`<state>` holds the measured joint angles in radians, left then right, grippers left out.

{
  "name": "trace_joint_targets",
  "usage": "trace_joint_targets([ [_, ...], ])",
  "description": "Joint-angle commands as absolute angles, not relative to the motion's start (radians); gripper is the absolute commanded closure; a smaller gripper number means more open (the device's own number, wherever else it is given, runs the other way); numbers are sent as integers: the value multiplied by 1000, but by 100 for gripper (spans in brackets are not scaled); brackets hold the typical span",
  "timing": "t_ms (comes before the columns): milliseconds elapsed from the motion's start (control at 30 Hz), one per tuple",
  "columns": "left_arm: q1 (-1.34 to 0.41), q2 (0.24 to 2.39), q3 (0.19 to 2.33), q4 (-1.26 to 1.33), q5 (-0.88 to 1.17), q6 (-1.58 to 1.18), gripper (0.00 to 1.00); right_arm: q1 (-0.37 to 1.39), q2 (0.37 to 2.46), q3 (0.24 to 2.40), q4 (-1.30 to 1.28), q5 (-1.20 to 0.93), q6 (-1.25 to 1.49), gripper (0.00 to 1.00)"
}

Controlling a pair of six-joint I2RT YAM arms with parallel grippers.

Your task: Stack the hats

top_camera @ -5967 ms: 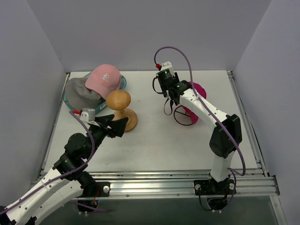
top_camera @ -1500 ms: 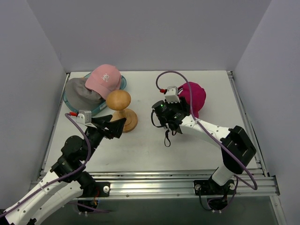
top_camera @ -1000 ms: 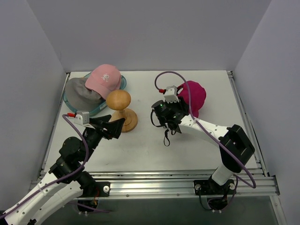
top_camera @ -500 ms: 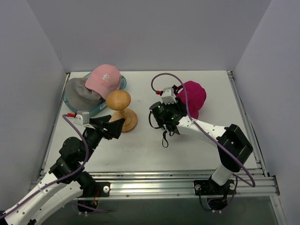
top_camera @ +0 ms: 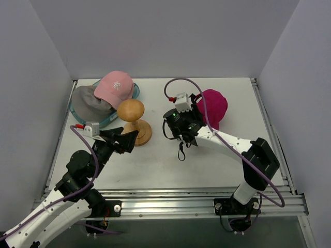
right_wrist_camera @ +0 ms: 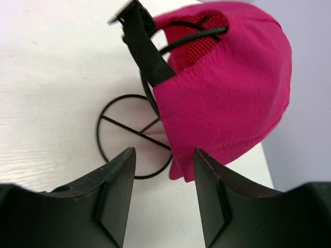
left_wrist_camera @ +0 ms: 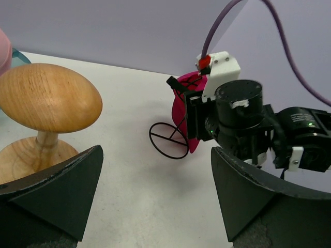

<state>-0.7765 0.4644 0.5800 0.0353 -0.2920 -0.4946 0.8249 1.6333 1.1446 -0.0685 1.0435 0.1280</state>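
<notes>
Facing the magenta cap [right_wrist_camera: 227, 88] close by, the right gripper [right_wrist_camera: 164, 160] stands parted.

Hat stand [top_camera: 131, 110] sits between tub [top_camera: 136, 93], behind-left, and cap [top_camera: 214, 106], right

Bright, even overhead light, soft faint shadows, all three views fairly sharp.

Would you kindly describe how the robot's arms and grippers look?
The left arm and right arm have white shells and black joints. A purple cable runs along each to a white box with a red connector at the wrist. The left gripper and right gripper have black wedge-shaped fingers. A green light shows on the right wrist.
</notes>
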Motion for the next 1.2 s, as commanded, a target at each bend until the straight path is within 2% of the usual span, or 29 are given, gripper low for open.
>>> trace_joint_targets([
  [0, -779, 483, 630, 9, -302, -538, 6, 838, 1540, 1241, -147, 925, 141, 55],
  [167, -779, 564, 831, -170, -321, -548, 6, 838, 1399, 1229, -100, 585, 173, 54],
  [400, -770, 883, 1253, -524, -483, -447, 6, 842, 1176, 1138, 26, 249, 293, 53],
  [467, -752, 943, 1377, -572, -529, -431, 6, 842, 1122, 1079, 83, 247, 324, 42],
  [500, -715, 1000, 1414, -603, -529, -413, 6, 842, 1073, 1060, 95, 241, 346, 39],
  [567, -648, 1054, 1486, -636, -464, -405, 6, 844, 1028, 1019, 120, 216, 362, 38],
  [600, -547, 1105, 1549, -668, -413, -399, 6, 844, 990, 971, 133, 203, 370, 37],
  [667, -442, 1149, 1597, -690, -266, -396, 6, 844, 963, 927, 184, 151, 376, 30],
  [733, -312, 1209, 1644, -692, -215, -376, 6, 844, 951, 900, 210, 129, 409, 23],
  [867, -152, 1383, 1736, -669, -105, -347, 6, 845, 946, 881, 245, 100, 428, 18],
  [1033, -89, 1537, 1779, -575, -5, -345, 1, 848, 899, 818, 282, 123, 426, 16],
  [1167, -72, 1679, 1829, -636, -29, -406, 14, 850, 871, 810, 273, 155, 411, 16],
])
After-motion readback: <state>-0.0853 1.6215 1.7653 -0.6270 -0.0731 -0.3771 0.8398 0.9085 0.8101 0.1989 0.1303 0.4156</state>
